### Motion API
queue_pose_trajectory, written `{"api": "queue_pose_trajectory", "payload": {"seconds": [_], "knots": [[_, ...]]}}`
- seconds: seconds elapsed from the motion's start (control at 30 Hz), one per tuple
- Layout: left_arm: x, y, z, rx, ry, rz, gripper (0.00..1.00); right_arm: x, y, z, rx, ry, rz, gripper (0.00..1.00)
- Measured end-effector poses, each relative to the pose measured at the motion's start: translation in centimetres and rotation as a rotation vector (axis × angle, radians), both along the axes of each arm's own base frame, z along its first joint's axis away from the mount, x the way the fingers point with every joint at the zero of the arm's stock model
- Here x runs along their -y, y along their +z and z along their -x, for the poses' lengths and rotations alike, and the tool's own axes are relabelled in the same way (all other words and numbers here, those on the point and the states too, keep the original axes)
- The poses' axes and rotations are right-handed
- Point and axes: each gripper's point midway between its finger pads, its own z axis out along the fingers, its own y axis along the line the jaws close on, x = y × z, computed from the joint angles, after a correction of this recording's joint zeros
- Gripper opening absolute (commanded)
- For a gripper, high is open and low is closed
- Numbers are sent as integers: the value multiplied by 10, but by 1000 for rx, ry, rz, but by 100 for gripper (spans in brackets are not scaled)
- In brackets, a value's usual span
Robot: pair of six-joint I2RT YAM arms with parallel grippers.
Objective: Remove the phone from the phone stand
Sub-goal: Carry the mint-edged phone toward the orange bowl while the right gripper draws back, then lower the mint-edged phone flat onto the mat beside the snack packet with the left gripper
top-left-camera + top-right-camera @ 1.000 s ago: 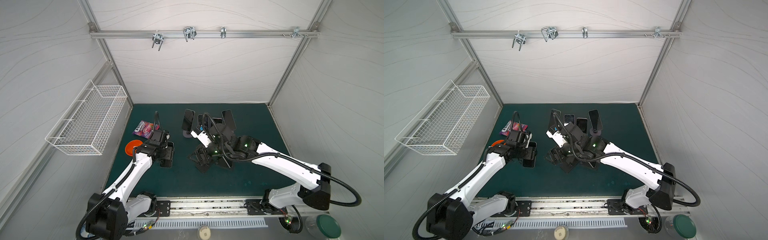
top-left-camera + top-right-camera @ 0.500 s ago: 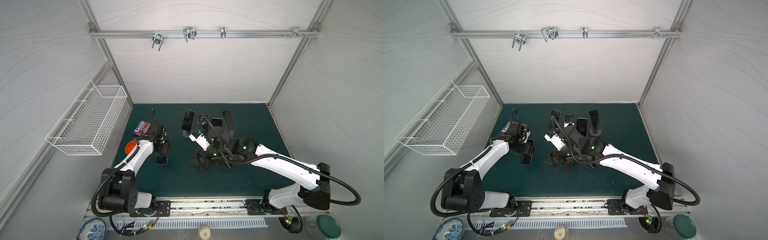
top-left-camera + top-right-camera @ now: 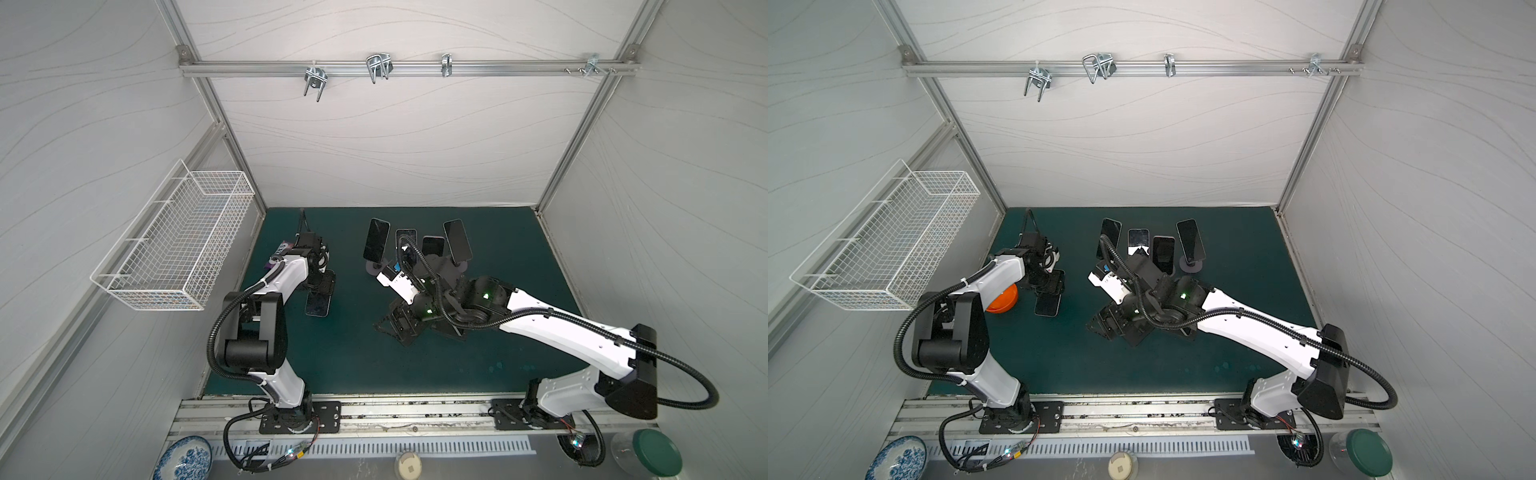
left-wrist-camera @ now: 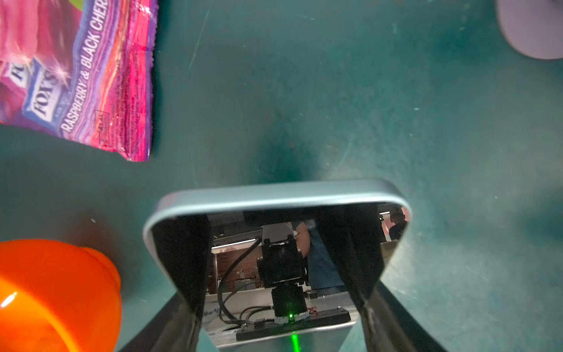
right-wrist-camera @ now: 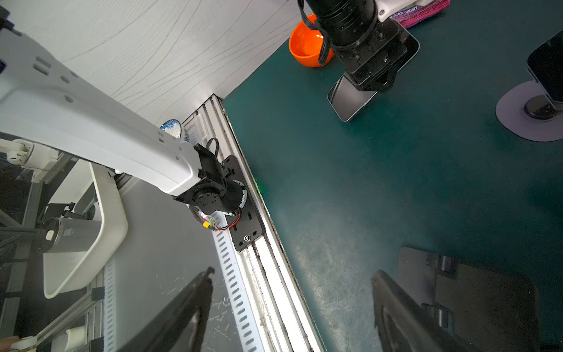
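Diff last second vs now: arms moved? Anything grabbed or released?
The left arm folded back, its elbow rising toward the base, and drew the left claw and its phone slightly left. Nothing grabbed or released: that claw stays shut on the phone. The right claw stayed open beside the folded black stand, barely shifting. The phones on stands, orange bowl and candy packet did not move.

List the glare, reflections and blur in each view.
Left wrist: the phone has a glossy screen that reflects like a mirror; the orange bowl is blurred, with a glare spot. Right wrist: the right hand is dark and soft. Both top views: even light, faint shadows on the mat.
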Motion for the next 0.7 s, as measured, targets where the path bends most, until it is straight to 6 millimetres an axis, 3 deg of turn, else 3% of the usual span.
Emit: {"api": "queue_pose_trajectory", "payload": {"seconds": [0.37, 0.7], "knots": [[-4, -14, 3, -47, 5, -24, 57, -4, -16, -20, -49, -7, 38, 83], [-11, -30, 8, -101, -1, -65, 58, -4, -13, -23, -66, -3, 31, 83]]}}
